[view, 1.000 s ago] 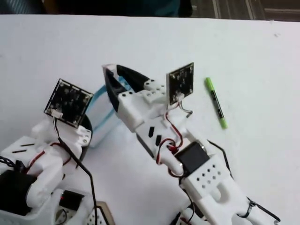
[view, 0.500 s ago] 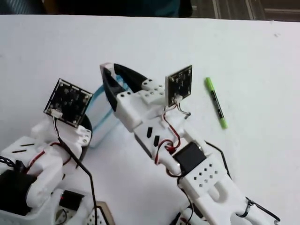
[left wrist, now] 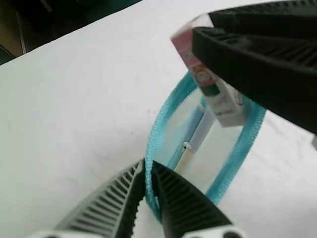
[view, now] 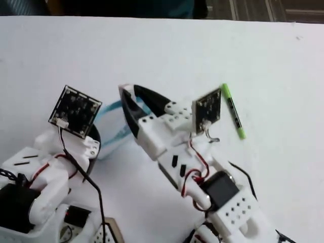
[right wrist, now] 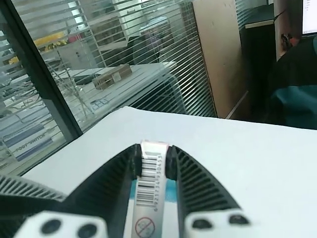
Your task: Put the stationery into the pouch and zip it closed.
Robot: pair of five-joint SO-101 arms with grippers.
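The high camera looks down on the table [view: 202,45] from the near side, while only the left wrist camera sits close over the pouch [left wrist: 157,124] it also shows.

The left gripper [left wrist: 148,167] pinches the teal zipper rim of the pouch [left wrist: 157,124], which lies open on the white table [left wrist: 74,99]. A white pen [left wrist: 196,140] lies inside. The right gripper [left wrist: 200,27] clamps a small printed box [left wrist: 210,91], tilted over the opening.

White table [view: 167,45]; slatted blinds [right wrist: 114,39] behind; wooden panel [right wrist: 218,54] beside blinds.
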